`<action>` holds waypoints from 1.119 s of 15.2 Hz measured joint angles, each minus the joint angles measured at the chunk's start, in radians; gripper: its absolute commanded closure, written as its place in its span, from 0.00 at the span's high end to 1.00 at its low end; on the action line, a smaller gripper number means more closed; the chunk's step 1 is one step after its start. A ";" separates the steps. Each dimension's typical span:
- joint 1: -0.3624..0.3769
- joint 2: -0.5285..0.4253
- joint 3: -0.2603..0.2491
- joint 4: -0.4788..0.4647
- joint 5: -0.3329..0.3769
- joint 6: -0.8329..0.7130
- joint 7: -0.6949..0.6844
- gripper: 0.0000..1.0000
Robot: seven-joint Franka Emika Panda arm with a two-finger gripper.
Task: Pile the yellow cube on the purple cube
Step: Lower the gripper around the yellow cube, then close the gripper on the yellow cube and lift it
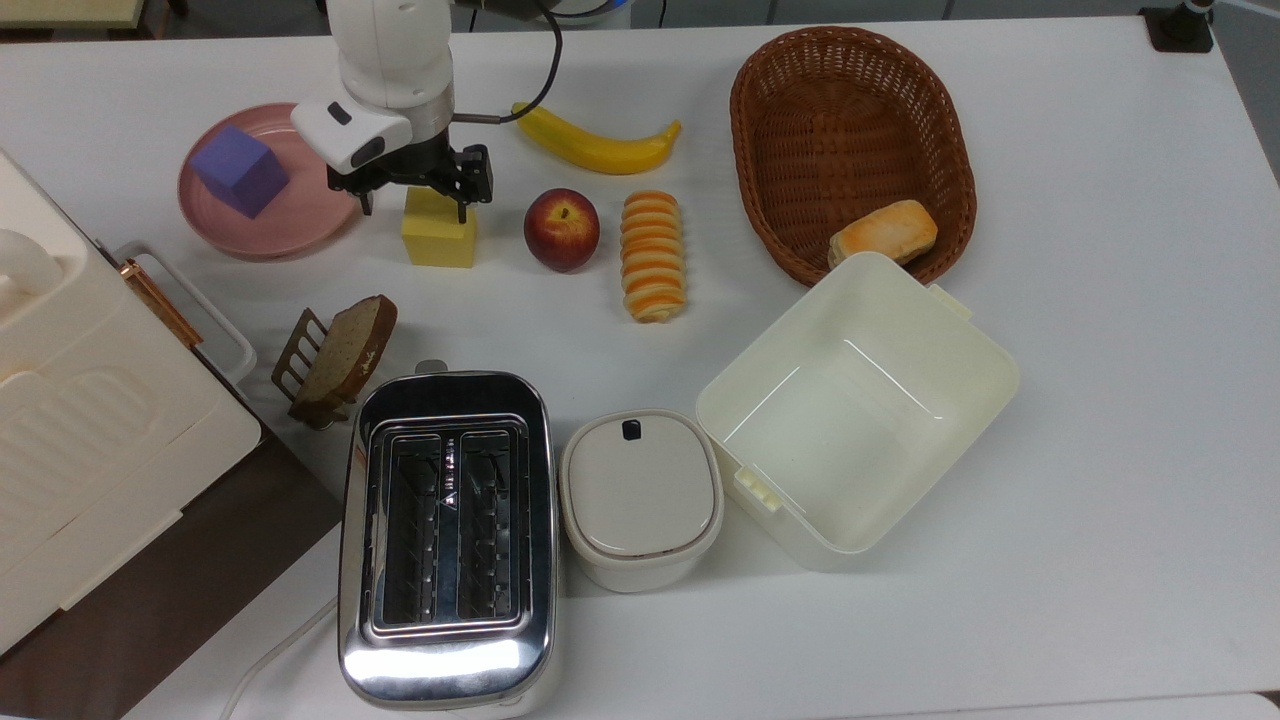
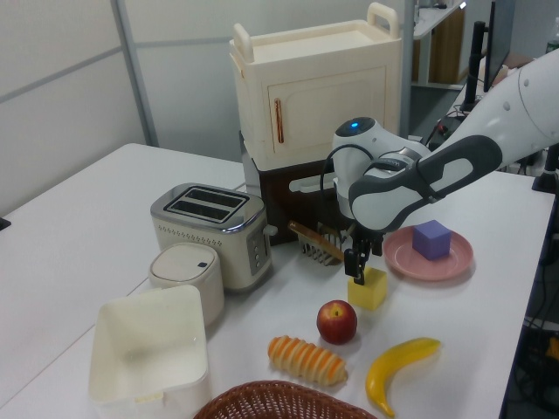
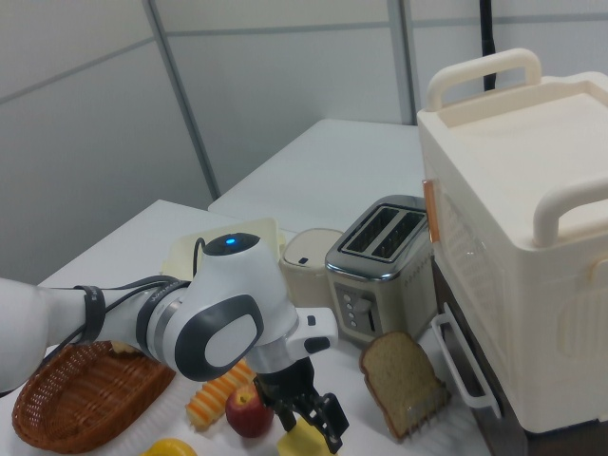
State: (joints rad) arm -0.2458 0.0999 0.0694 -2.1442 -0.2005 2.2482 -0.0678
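Note:
The yellow cube (image 1: pixel 440 240) stands on the white table between a pink plate (image 1: pixel 300 225) and a red apple (image 1: pixel 561 229). My gripper (image 1: pixel 415 203) is lowered over the cube's far half, open, with one finger on each side of its top; the finger on the top view's left stands clear of the cube. The purple cube (image 1: pixel 240 170) rests on the pink plate, to the top view's left of the gripper. In the left view the gripper (image 2: pixel 356 266) hangs just over the yellow cube (image 2: pixel 368 291), and the purple cube (image 2: pixel 431 239) sits to its right.
A banana (image 1: pixel 595 145) lies behind the apple, and a striped roll (image 1: pixel 651 256) beside it. A wicker basket (image 1: pixel 850 130) holds a bun. Nearer are a bread slice in a rack (image 1: pixel 335 360), a toaster (image 1: pixel 447 535), a lidded pot (image 1: pixel 641 497), an open cream box (image 1: pixel 855 400) and a cream cabinet (image 1: pixel 90 440).

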 measured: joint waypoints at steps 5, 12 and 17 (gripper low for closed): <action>0.002 -0.003 0.012 0.001 0.000 0.000 0.026 1.00; 0.005 0.003 0.017 -0.003 0.000 0.000 0.047 1.00; 0.011 0.033 0.017 -0.005 0.000 0.000 0.051 0.53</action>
State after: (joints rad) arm -0.2346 0.1326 0.0868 -2.1488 -0.2005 2.2482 -0.0167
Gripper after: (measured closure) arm 0.000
